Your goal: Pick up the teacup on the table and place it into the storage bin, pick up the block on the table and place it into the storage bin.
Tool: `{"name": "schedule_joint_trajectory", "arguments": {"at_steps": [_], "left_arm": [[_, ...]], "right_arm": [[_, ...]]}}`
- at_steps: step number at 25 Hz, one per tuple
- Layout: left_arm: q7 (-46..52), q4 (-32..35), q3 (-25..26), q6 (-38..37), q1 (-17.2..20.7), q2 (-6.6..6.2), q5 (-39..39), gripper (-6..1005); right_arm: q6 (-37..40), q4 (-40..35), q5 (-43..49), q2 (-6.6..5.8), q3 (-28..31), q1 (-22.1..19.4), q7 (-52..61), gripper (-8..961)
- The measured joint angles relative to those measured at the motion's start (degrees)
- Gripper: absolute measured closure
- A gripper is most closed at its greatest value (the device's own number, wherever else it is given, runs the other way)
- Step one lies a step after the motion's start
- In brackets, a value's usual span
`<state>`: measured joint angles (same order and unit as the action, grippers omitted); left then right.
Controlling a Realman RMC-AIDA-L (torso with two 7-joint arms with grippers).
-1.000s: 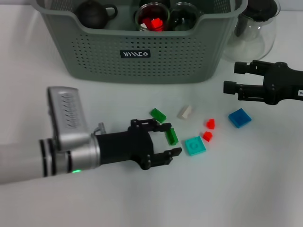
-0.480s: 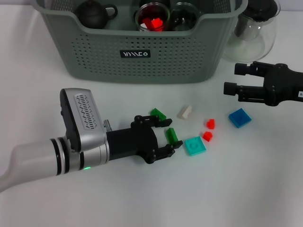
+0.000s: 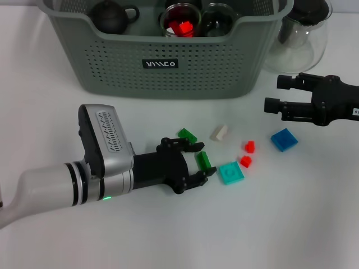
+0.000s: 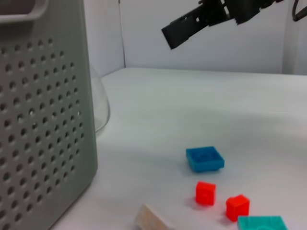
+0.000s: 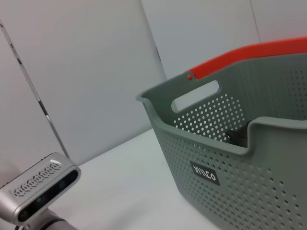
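Note:
My left gripper (image 3: 203,161) is low over the table, open, with one finger on each side of a small green block (image 3: 203,159). I cannot tell if the fingers touch it. Other blocks lie near: green (image 3: 187,135), beige (image 3: 219,133), two red (image 3: 249,147), teal (image 3: 230,172), blue (image 3: 284,139). The grey-green storage bin (image 3: 168,61) stands behind and holds a glass teacup (image 3: 180,22) with a red block in it. No teacup shows on the table. My right gripper (image 3: 275,93) hovers open and empty at the right.
The bin also holds a dark teapot (image 3: 112,15) and a second glass cup (image 3: 219,19). A clear glass pitcher (image 3: 300,33) stands right of the bin, behind the right gripper. The left wrist view shows the bin wall (image 4: 43,120) and the blue block (image 4: 205,158).
My left arm has pushed forward to the right and its wrist has turned, bringing the fingers to either side of the green block. The right arm has not moved.

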<state>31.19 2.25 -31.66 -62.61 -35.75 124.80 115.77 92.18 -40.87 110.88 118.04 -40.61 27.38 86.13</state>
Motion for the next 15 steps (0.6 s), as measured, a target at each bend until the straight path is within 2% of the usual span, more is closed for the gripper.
{"name": "schedule_joint_trajectory", "arguments": {"at_steps": [9,13,15], "left_arm": [[0.52,-0.62,0.12,0.28,-0.52,-0.11,-0.55,536],[7.33,4.30,-0.88,-8.97,1.56,-0.67,-0.08,568],[14.18,11.53,-1.83,-18.44,4.36,-0.82,-0.06,585]], "right_arm": [[-0.15,0.00,0.04,-0.01,0.00,-0.05,0.00,97],[-0.14,0.00,0.04,-0.07,0.15,-0.04,0.00,96],[-0.12,0.00,0.04,-0.08,0.19,-0.01,0.00,96]]}}
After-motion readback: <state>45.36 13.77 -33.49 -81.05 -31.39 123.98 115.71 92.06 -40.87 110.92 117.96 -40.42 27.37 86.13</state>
